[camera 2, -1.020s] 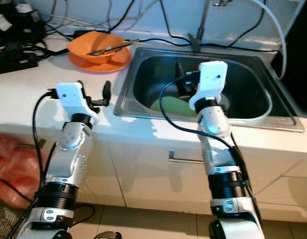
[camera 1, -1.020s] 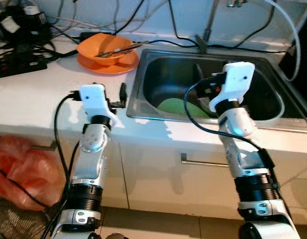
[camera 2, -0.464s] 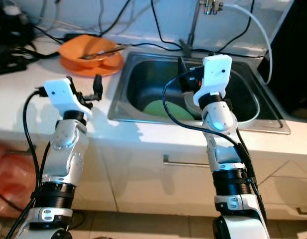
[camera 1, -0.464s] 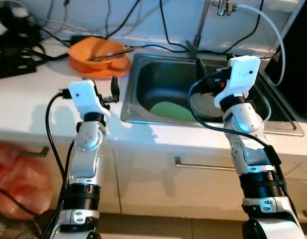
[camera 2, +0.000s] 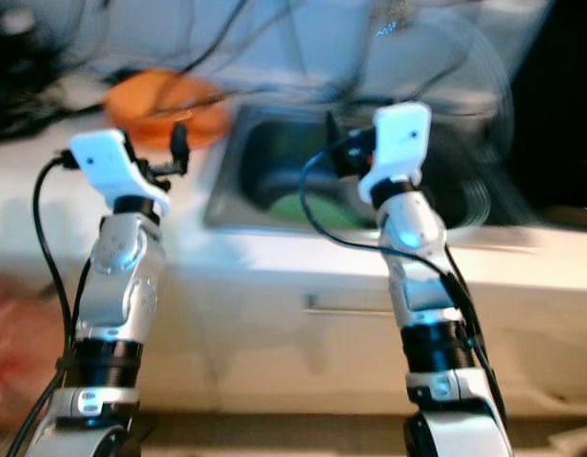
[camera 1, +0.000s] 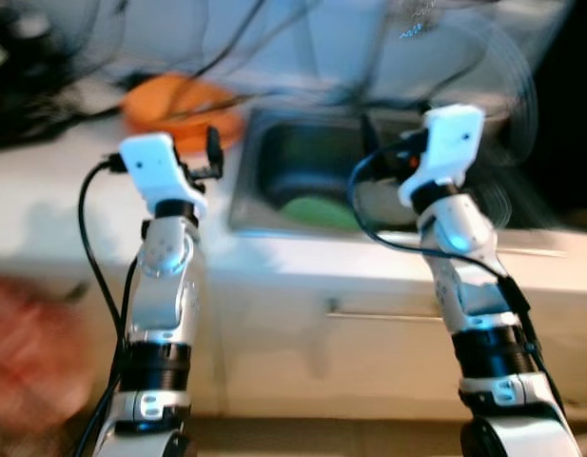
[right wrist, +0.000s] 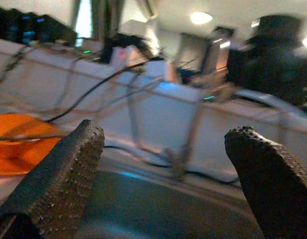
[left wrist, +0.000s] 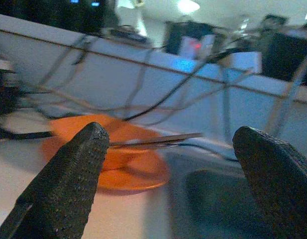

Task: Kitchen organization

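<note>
The white tabletop runs across the head views, badly blurred, with a steel sink sunk into it toward the robot's right. Down in the sink lies something flat and green, too smeared to identify. On the tabletop just beside the sink's left rim sits an orange bowl on an orange plate, and across the bowl rests a long thin metal utensil, its long axis lying roughly level and its far end reaching out toward the sink. Dark cables trail along the pale wall behind. The left gripper is raised over the tabletop near the orange bowl, fingers spread wide with nothing between them. The right gripper hangs over the sink, its fingers also wide apart and empty. Below the tabletop, a cabinet front carries a horizontal bar handle. No writing or label can be read through the blur.
</note>
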